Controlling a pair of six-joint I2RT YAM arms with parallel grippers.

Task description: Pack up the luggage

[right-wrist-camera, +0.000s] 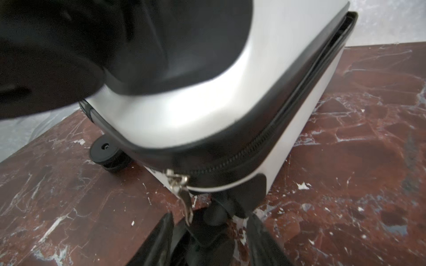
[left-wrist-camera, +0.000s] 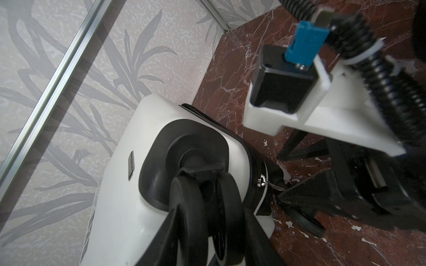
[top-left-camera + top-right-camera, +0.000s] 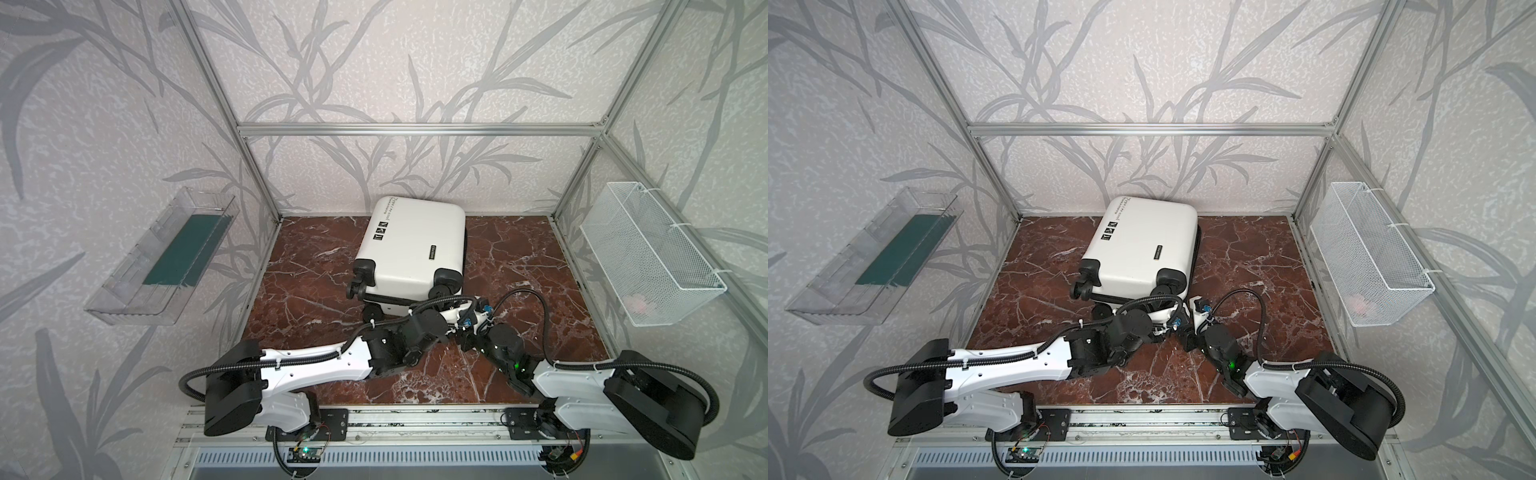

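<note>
- Closest to my left wrist camera, the left fingers sit one on each side of a black wheel at the near right corner of the suitcase, narrowed onto it.
- The right fingers stand apart and grip nothing. The zipper pull dangles between them, its tip near one finger.
- The suitcase lies flat on the surface, slightly skewed, with its wheels toward me. Its far end is up by the back wall; I cannot tell whether it touches.
- Along its right edge the zipper band is meshed near the pull and shows a dark gap farther back.
- Both wrists crowd that one corner, very close to each other.
- Bare marble runs wide to the left and right of the suitcase, out to the frame posts.
- A clear tray hangs on the left wall and a wire basket on the right wall. Both are above the surface and well apart from the arms.
</note>
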